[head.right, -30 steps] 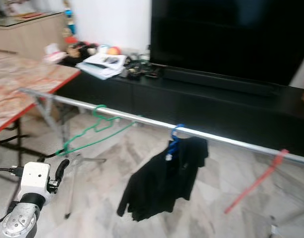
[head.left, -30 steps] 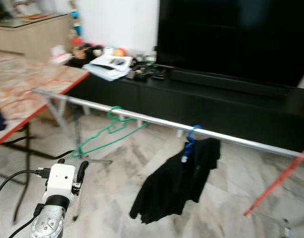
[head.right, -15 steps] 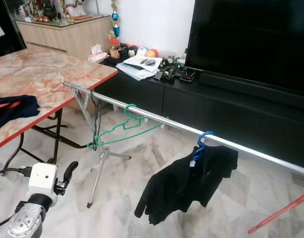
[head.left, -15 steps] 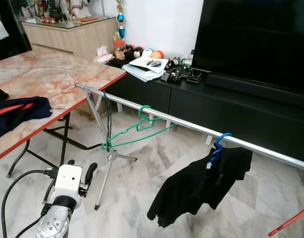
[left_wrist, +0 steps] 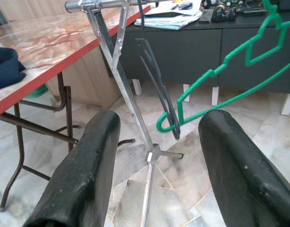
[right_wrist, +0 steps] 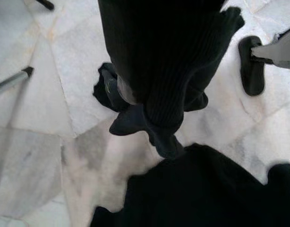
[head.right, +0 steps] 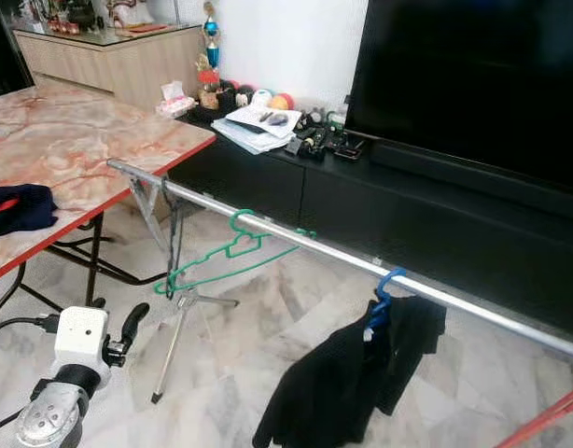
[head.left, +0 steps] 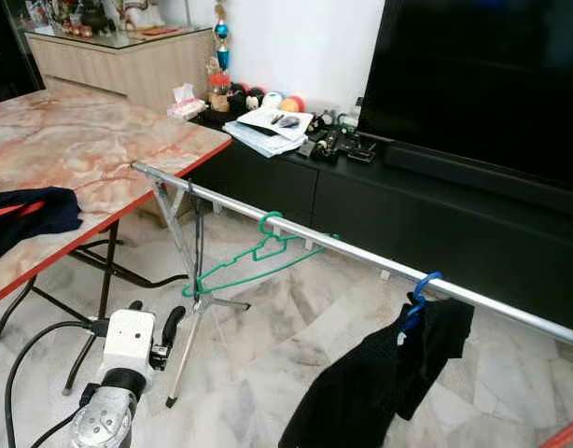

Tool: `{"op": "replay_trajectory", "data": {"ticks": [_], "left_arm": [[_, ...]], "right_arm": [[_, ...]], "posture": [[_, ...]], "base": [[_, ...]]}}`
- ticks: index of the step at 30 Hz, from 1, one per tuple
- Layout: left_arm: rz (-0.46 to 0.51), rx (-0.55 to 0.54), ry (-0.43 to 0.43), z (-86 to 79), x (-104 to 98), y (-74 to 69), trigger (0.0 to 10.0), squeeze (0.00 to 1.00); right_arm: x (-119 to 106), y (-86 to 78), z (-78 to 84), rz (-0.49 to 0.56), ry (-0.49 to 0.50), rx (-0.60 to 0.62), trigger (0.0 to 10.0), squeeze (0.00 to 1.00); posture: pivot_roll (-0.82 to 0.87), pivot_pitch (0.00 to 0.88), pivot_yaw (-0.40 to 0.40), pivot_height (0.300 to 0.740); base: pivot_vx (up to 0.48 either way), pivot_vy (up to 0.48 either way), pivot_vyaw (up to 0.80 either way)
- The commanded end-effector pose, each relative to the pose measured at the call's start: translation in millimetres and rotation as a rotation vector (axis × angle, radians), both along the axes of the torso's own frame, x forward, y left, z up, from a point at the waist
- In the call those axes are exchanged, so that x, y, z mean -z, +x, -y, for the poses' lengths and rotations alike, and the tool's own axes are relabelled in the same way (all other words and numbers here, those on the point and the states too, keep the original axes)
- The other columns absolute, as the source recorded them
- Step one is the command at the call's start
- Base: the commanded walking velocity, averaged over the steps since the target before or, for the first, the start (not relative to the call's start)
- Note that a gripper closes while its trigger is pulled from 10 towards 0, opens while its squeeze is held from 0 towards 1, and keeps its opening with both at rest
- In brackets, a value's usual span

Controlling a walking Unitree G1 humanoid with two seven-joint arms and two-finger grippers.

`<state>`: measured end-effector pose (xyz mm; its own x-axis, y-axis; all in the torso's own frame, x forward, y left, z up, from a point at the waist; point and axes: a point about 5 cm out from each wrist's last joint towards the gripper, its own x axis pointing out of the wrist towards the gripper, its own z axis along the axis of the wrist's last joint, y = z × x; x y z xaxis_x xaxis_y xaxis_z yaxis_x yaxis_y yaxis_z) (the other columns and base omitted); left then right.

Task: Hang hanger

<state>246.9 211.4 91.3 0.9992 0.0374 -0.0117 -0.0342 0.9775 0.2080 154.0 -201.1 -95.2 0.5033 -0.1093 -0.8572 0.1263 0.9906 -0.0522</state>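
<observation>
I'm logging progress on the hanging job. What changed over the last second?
The camera swung and both grippers moved; the earlier blur has cleared. The left gripper stays raised, open and empty. The green hanger and the blue hanger with its black garment still hang on the rail. Nothing was grasped or released.

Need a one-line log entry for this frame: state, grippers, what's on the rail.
phase: approach | left gripper: open, empty, facing green hanger | rail: green hanger bare, blue hanger with black garment | right gripper: unclear

Home living room: television [head.left: 482, 84], marble floor [head.left: 268, 364].
</observation>
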Motion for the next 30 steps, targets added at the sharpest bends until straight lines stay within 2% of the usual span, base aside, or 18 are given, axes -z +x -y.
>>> {"op": "replay_trajectory", "data": {"ticks": [1,14,23,27,30], "left_arm": [[-0.008,0.011,-0.009,3.7,0.9,1.9,10.0,0.0],[0.01,0.027,-0.022,7.6,-1.8,4.0,10.0,0.0],[0.019,0.031,-0.024,9.1,-2.5,3.1,10.0,0.0],[0.025,0.07,-0.028,11.9,-5.0,3.6,10.0,0.0],[-0.005,0.15,-0.004,15.1,-6.2,0.6,10.0,0.0]], "right_arm": [[0.0,-1.9,4.3,-0.005,-0.009,0.005,10.0,0.0],[0.0,-1.6,4.5,-0.007,-0.01,0.004,10.0,0.0],[-0.5,-0.7,5.1,-0.01,-0.014,-0.013,10.0,0.0],[-0.6,-0.5,5.4,-0.01,-0.016,-0.012,10.0,0.0],[-0.7,-0.2,5.4,-0.013,-0.02,-0.025,10.0,0.0]], "posture": [[0.19,0.0,-0.043,0.74],[0.2,0.0,-0.05,0.74],[0.2,0.0,-0.056,0.74],[0.2,0.0,-0.058,0.74],[0.19,0.0,-0.057,0.74]], "base": [[0.296,0.0,0.0],[0.294,0.0,0.0],[0.174,0.0,0.0],[0.127,0.0,0.0],[0.0,0.0,0.0]]}}
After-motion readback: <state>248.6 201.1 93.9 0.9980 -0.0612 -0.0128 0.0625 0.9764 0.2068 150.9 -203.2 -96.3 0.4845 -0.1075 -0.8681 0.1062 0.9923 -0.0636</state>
